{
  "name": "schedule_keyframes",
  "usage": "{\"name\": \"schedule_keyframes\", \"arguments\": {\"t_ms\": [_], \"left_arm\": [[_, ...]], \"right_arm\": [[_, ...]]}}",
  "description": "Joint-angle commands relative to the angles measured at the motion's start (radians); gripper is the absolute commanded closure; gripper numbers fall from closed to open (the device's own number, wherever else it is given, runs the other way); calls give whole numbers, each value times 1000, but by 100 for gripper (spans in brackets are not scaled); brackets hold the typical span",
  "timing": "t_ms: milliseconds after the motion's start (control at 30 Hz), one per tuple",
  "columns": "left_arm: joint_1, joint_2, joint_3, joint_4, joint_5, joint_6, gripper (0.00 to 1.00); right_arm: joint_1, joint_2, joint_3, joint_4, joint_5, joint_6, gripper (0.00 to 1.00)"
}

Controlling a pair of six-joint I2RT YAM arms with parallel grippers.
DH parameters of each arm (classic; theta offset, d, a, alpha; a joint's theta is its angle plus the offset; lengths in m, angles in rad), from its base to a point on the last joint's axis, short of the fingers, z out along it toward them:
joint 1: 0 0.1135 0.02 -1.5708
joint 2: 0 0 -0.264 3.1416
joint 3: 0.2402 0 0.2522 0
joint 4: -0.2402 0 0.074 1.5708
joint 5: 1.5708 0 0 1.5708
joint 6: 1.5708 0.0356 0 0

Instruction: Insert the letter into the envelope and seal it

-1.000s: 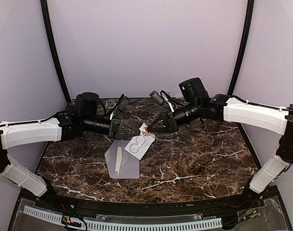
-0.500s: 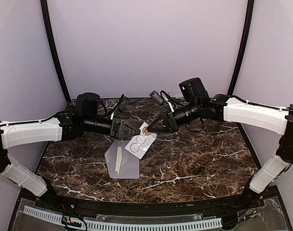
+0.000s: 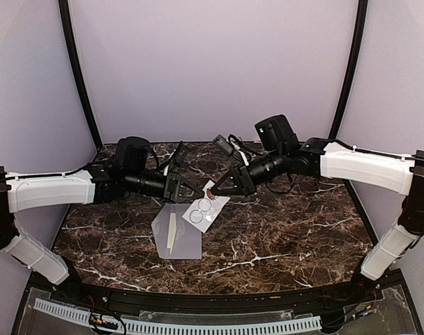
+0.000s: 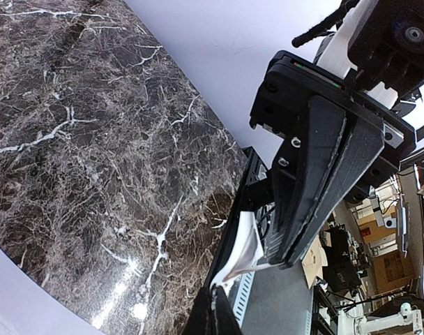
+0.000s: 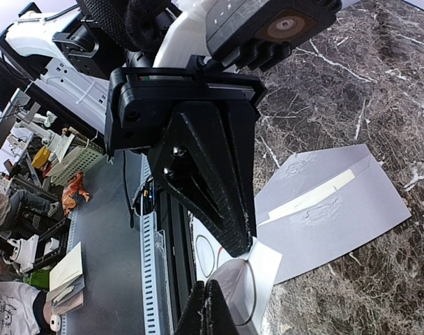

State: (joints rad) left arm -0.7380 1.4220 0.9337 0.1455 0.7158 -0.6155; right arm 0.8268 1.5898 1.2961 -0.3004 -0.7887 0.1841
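Count: two arms, one envelope (image 3: 187, 239), one sticker sheet (image 3: 201, 212), one bench (image 3: 303, 230). The envelope is flat, matte grey-lavender paper, roughly rectangular, with one pale cream strip (image 3: 171, 232) running lengthwise along it. It lies on the bench a little to 8 o'clock of centre, touched by neither arm. The sticker sheet is small, white and four-cornered, with two thin rings visible in the overhead view. It sits at 1 o'clock of the envelope, its near corner overlapping the envelope's far edge. The bench top is glossy dark brown marble with white veins. Behind it is smooth lilac backdrop, framed by two black curved poles (image 3: 76, 77). The left end effector (image 3: 200, 195) reaches in from 9 o'clock, its black wedge fingers pressed flat together and its tip at the far corner of the sheet; whether paper is pinched between them I cannot tell. The right end effector (image 3: 212, 192) comes in from 3 o'clock, also squeezed to a point, tip just beside the left one over the same corner; what it grips, if anything, is too small to make out. The black cables at 12 o'clock are attached to the arms' wrists. Open marble runs from 3 to 6 o'clock, and along the near edge in front of the envelope.
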Motion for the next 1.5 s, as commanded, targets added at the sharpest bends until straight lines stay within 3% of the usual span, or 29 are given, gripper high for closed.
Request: {"name": "schedule_keyframes", "arguments": {"t_ms": [0,1000,1100,1167,1367,1467], "left_arm": [[-1,-8,24,-12,-4,-7,100],[13,14,6,-31,-46,-35,100],[36,-9,-16,-60,-113,-17,100],[86,-46,-56,-78,-157,-22,100],[379,-222,-302,29,-237,-120,100],[498,-264,-343,-10,-308,-108,100]], "right_arm": [[8,2,32,10,6,-15,100],[21,-21,6,65,2,11,100],[18,-30,-3,79,21,24,100],[18,-43,-15,104,38,41,100],[11,-91,-90,215,68,100,100],[9,-102,-114,241,83,114,100]]}}
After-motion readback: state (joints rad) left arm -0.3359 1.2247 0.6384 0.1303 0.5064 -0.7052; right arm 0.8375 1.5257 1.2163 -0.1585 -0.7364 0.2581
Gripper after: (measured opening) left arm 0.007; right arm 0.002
